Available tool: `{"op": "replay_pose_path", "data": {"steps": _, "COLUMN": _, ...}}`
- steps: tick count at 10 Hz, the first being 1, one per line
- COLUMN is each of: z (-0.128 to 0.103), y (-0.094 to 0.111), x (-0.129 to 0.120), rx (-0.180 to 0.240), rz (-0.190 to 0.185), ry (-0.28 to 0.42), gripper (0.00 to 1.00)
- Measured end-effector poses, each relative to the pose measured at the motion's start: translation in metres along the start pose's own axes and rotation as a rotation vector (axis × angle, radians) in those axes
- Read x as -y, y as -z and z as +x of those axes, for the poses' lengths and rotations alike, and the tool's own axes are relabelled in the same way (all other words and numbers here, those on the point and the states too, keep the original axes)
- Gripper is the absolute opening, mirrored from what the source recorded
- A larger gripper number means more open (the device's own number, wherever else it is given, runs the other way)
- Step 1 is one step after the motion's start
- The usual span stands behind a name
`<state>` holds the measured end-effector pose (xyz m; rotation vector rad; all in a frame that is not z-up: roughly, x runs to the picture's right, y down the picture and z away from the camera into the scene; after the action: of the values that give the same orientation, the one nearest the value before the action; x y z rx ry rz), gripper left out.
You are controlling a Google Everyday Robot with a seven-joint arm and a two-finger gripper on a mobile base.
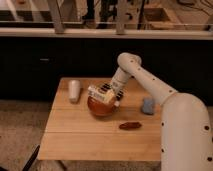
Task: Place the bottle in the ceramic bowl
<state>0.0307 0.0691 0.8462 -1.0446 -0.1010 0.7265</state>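
The ceramic bowl (100,108) is round, glossy and reddish-orange, and sits in the middle of the wooden table (90,137). The cream-white bottle (100,94) with a yellowish label lies sideways just above the bowl's rim. My gripper (109,94) is over the bowl, at the bottle's right end, and holds the bottle there. The white arm reaches in from the right.
A plain white tapered cylinder (74,90) stands at the table's left back. A small dark red oblong thing (130,125) lies to the bowl's front right. A grey-blue object (148,106) sits near the right edge. A dark counter runs behind the table.
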Motion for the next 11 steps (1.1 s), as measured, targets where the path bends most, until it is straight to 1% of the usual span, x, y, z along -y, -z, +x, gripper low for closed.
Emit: {"op": "replay_pose_path", "data": {"steps": 11, "z": 0.0010, "y": -0.0001, "x": -0.0027, "rx": -0.012, "rz": -0.024, "ry": -0.018, "gripper": 0.01}}
